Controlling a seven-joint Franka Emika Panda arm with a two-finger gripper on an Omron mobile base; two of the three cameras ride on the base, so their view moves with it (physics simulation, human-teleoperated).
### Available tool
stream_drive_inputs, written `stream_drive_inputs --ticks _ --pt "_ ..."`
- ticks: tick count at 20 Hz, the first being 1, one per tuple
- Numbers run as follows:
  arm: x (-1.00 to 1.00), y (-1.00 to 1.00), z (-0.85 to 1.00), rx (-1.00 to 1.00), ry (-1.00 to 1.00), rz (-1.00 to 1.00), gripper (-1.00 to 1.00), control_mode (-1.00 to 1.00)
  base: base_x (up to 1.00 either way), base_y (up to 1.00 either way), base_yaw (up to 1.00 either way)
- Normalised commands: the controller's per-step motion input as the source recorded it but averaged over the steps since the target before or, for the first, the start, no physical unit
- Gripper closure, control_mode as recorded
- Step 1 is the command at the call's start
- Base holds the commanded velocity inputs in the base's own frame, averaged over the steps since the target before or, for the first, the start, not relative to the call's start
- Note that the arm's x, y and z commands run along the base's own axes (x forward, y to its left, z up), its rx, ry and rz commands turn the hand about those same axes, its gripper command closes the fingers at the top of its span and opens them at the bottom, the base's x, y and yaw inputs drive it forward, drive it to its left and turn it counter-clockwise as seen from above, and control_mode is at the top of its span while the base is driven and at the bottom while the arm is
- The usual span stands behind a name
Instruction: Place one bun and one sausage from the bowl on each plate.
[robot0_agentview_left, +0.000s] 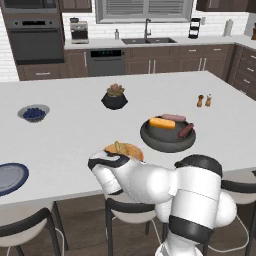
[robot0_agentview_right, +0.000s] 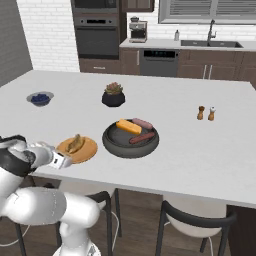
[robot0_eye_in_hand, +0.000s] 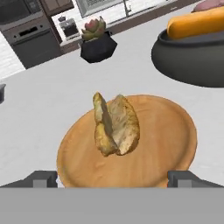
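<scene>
- In the hand view we see the orange-tan plate (robot0_eye_in_hand: 131, 148) in the middle and lower part of the frame, and one split bun (robot0_eye_in_hand: 114, 124) lies on it, a little left of the plate centre.
- The hand (robot0_eye_in_hand: 114, 178) is at the bottom of this frame, just before the near rim of the plate. Its two fingertips (robot0_eye_in_hand: 41, 178) stand far apart and nothing is between them, so the hand is released.
- In the left base view the hand (robot0_agentview_left: 107, 161) is in the lower middle, in front of the plate (robot0_agentview_left: 134, 149), which it partly hides.
- The dark bowl (robot0_agentview_right: 131, 137) is in the centre of the right base view, just to the right of the orange-tan plate (robot0_agentview_right: 77, 149). Inside it we see one yellow-orange bun (robot0_agentview_right: 128, 126) and two sausages (robot0_agentview_right: 142, 136).
- The dark blue plate (robot0_agentview_left: 10, 177) is at the left edge of the left base view, near the front edge of the desk (robot0_agentview_left: 65, 135), well apart from the bowl (robot0_agentview_left: 167, 134).
- Behind, on the desk, are a black plant pot (robot0_agentview_left: 114, 97), a small bowl of blueberries (robot0_agentview_left: 34, 113) and two small shakers (robot0_agentview_left: 204, 100).
</scene>
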Motion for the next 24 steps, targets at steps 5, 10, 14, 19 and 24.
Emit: stream_drive_inputs --ticks 5,10,14,19,24 --pt "0.00 -0.33 1.00 0.00 0.25 -0.03 -1.00 -1.00 0.00 0.00 0.00" --pt "0.26 -0.84 1.00 0.00 0.07 0.00 -1.00 -1.00 0.00 0.00 0.00" --pt "0.35 -0.93 1.00 0.03 0.10 0.00 -1.00 -1.00 0.00 0.00 0.00" --pt "0.04 -0.92 1.00 0.04 0.02 -0.01 -1.00 -1.00 0.00 0.00 0.00" --pt "0.06 -0.88 1.00 0.36 -0.02 -0.02 -1.00 -1.00 0.00 0.00 0.00"
